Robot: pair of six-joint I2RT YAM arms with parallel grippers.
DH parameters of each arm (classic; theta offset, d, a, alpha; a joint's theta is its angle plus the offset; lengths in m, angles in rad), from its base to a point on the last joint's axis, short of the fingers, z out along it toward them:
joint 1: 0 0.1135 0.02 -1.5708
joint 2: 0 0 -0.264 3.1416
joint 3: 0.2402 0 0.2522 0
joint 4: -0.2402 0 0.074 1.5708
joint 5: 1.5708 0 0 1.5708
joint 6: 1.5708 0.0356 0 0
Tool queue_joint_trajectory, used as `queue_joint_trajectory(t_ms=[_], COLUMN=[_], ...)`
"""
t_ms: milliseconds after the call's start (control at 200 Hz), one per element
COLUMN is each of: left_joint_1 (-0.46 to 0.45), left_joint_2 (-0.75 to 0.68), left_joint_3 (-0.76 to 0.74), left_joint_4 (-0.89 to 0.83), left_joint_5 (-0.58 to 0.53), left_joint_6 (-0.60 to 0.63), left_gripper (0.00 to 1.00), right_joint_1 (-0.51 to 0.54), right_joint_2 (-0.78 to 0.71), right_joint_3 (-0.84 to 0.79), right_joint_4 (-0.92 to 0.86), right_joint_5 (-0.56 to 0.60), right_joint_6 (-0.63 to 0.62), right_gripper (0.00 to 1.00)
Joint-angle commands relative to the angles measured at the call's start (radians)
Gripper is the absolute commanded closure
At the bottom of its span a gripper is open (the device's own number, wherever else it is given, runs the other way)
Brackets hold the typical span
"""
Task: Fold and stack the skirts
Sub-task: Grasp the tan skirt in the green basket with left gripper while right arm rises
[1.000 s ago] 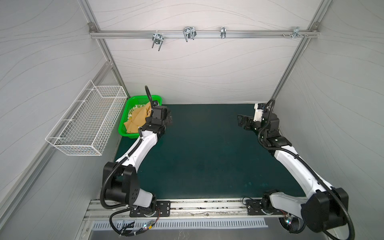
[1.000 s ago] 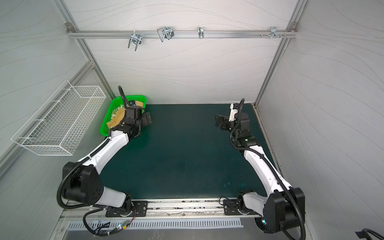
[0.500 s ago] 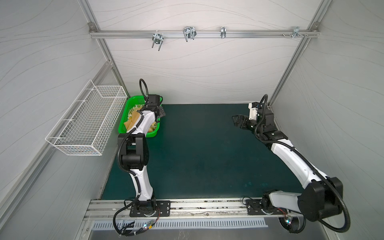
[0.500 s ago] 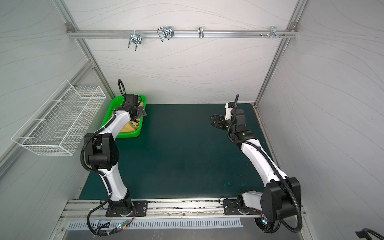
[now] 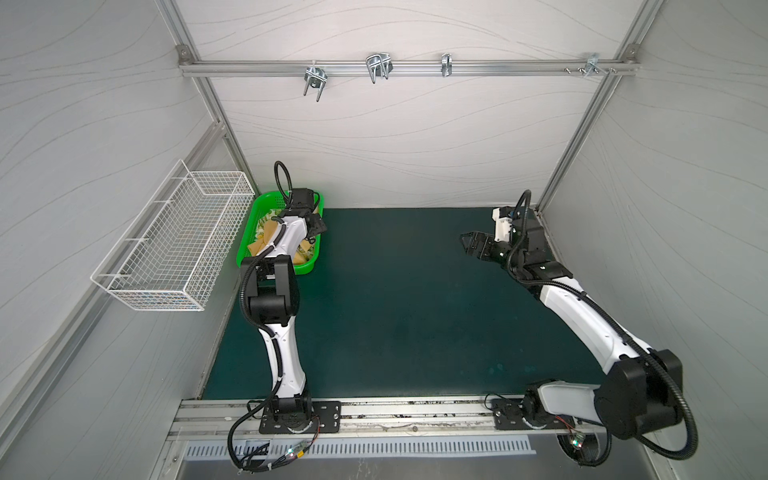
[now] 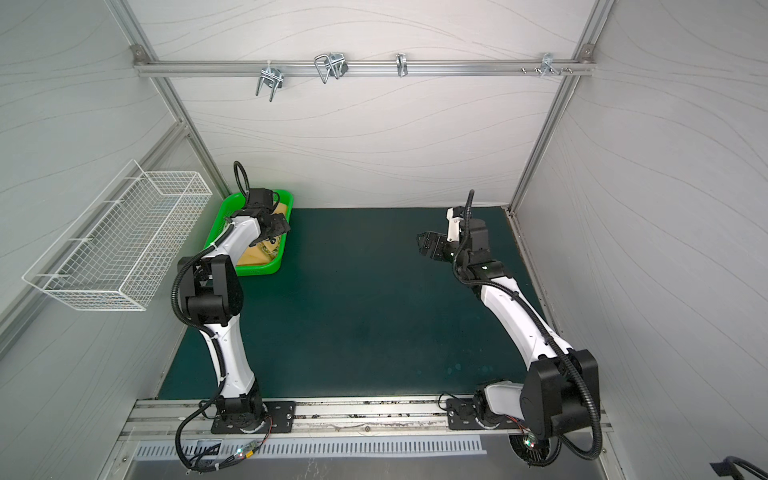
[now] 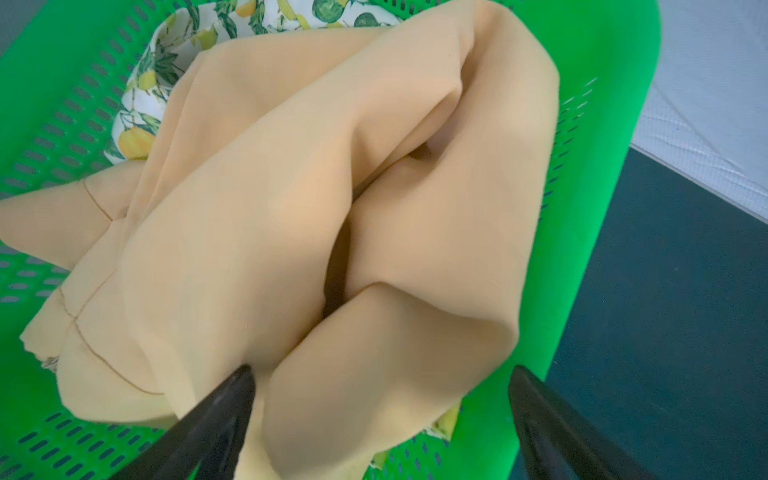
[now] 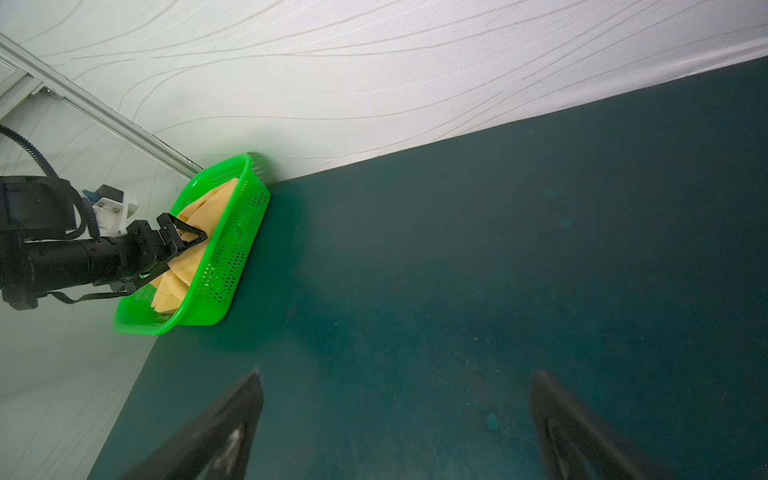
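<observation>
The green plastic basket (image 5: 306,269) stands at the far left corner of the dark green table mat (image 5: 395,311), in the centre left of both top views, just beside the back wall. Both skirts lie inside it, crumpled and unfolded. The mustard-yellow skirt (image 7: 332,208) is on top and fills most of the basket in loose, rounded folds. The lemon-print skirt (image 7: 141,120) lies under it and shows only at the basket's edges, at the upper left of the left wrist view and as a small strip near the lower right of the cloth. The left gripper (image 5: 313,226) is inside the basket opening, low over the mustard-yellow skirt. Its jaws are spread wide in the left wrist view, and a raised fold of that skirt sits between them. One fingertip (image 7: 243,376) rests against the cloth, while the other is over the basket's rim. The cloth is not pinched. The right gripper (image 5: 471,245) hangs above the bare mat in the centre right of both top views, well apart from the basket and pointing towards it. Its jaws are released and hold nothing, with only mat visible between them in the right wrist view. A white wire basket (image 5: 178,241) is mounted on the left wall, near the green basket. A metal rail (image 5: 415,68) with hooks crosses the back wall at the top of the frame.
</observation>
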Motion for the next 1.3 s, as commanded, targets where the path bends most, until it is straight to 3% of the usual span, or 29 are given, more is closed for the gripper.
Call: queue_joint_trajectory(t_ms=[0,150,485,710,875,1296], left_joint_1=[0.015,0.02,0.019,0.019,0.02,-0.003], left_joint_2=[0.024,0.049,0.058,0.044,0.03,-0.038], left_joint_3=[0.055,0.071,0.11,0.127,0.131,0.127], left_joint_4=[-0.003,-0.012,-0.006,-0.018,-0.018,-0.061], left_joint_5=[0.013,0.037,0.099,0.109,0.13,0.213], left_joint_6=[-0.02,-0.019,0.009,0.032,0.045,0.094], left_gripper=[0.07,0.18,0.6,0.68,1.0,1.0], right_joint_1=[0.006,0.006,0.008,0.014,0.02,0.021], right_joint_2=[-0.013,-0.022,-0.034,-0.03,-0.029,-0.045], right_joint_3=[-0.016,-0.022,-0.054,-0.067,-0.072,-0.074], right_joint_4=[0.023,0.025,0.04,0.053,0.055,0.075], right_joint_5=[-0.019,-0.024,-0.022,-0.036,-0.042,-0.059], right_joint_6=[0.011,0.015,0.016,0.023,0.026,0.029], right_gripper=[0.01,0.01,0.01,0.01,0.01,0.01])
